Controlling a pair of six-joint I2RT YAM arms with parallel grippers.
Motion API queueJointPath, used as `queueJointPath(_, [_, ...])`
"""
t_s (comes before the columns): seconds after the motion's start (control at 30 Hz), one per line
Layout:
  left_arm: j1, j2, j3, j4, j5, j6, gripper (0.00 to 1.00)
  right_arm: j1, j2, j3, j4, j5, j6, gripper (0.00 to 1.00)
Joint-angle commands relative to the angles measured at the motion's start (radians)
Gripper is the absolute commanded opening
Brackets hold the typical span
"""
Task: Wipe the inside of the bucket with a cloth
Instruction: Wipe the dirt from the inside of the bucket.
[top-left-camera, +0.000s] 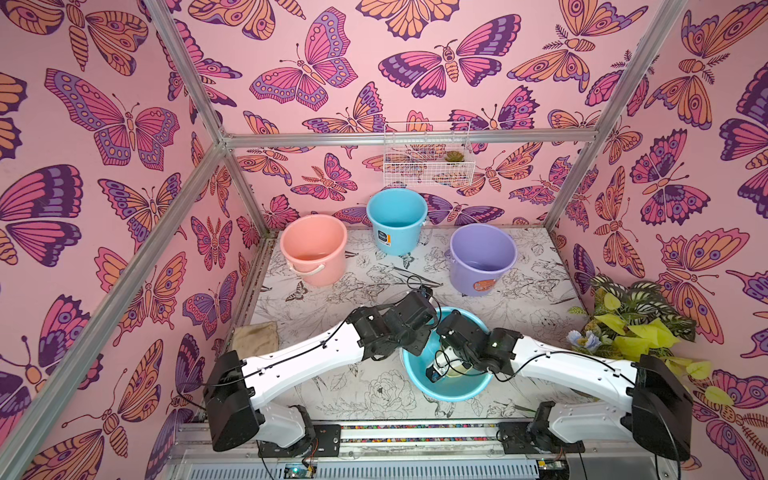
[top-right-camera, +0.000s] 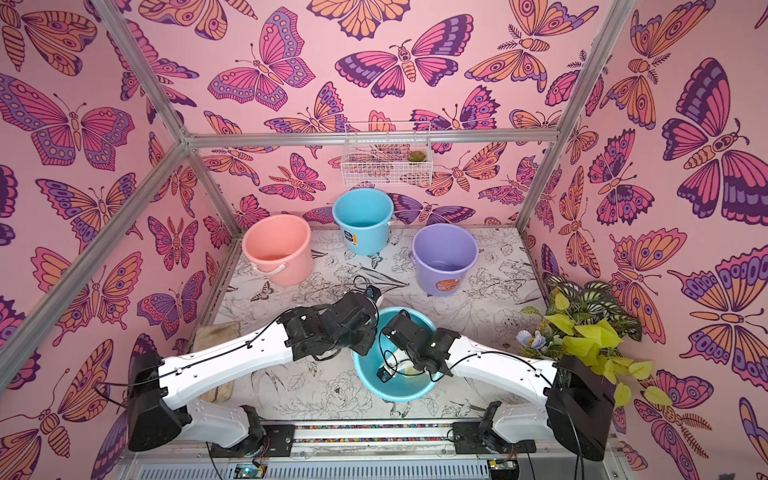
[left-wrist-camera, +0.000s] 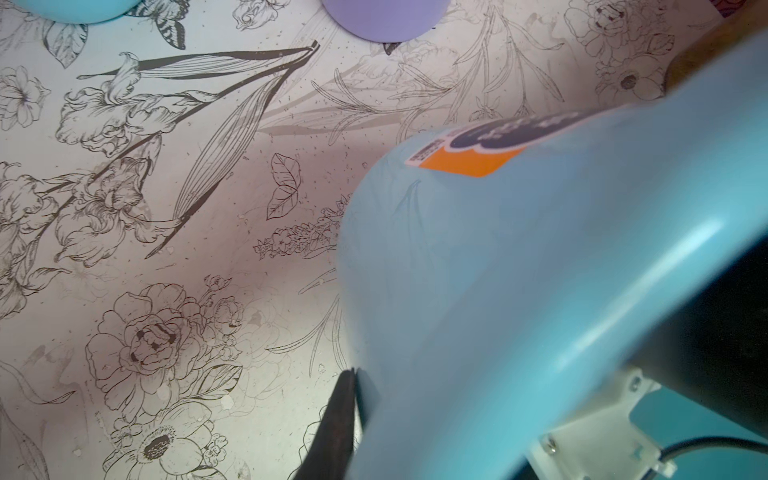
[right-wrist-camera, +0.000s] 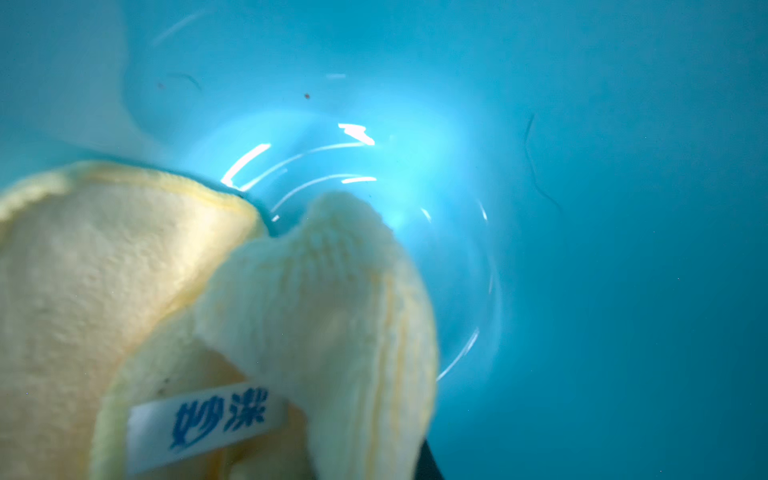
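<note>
A light blue bucket (top-left-camera: 451, 392) (top-right-camera: 397, 392) stands tilted at the front middle of the table in both top views. My left gripper (top-left-camera: 415, 351) (left-wrist-camera: 365, 382) is shut on its rim at the left side. One dark finger (left-wrist-camera: 336, 419) lies against the bucket's outer wall (left-wrist-camera: 478, 270); the other is hidden inside. My right gripper (top-left-camera: 451, 365) reaches down into the bucket, shut on the pale yellow cloth (top-left-camera: 459, 369) (right-wrist-camera: 166, 299). The cloth's white label with blue print (right-wrist-camera: 203, 419) faces the right wrist camera, and the cloth hides the fingers. The glossy bucket bottom (right-wrist-camera: 374, 174) lies just beyond the cloth.
At the back stand a pink bucket (top-left-camera: 313, 249), a second blue bucket (top-left-camera: 397, 220) and a purple bucket (top-left-camera: 482, 257). A tan rag (top-left-camera: 255, 338) lies at the left edge, a leafy plant (top-left-camera: 631, 324) at the right. A wire basket (top-left-camera: 428, 156) hangs on the back wall.
</note>
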Motion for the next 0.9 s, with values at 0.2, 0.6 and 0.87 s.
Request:
queueJointPath(0.2, [0.003,0.011,0.032,0.014,0.010,0.002,0.00,0.003,-0.016,-0.009,-0.042,-0.340,0.229,0.00])
queueJointPath(0.6, [0.003,0.010,0.033,0.013,0.017,0.005,0.00,0.003,0.014,-0.191,0.646,-0.365,0.325,0.00])
queueJointPath(0.87, [0.003,0.013,0.035,0.014,0.024,0.007,0.00,0.003,0.093,-0.169,0.826,-0.227,0.125,0.00])
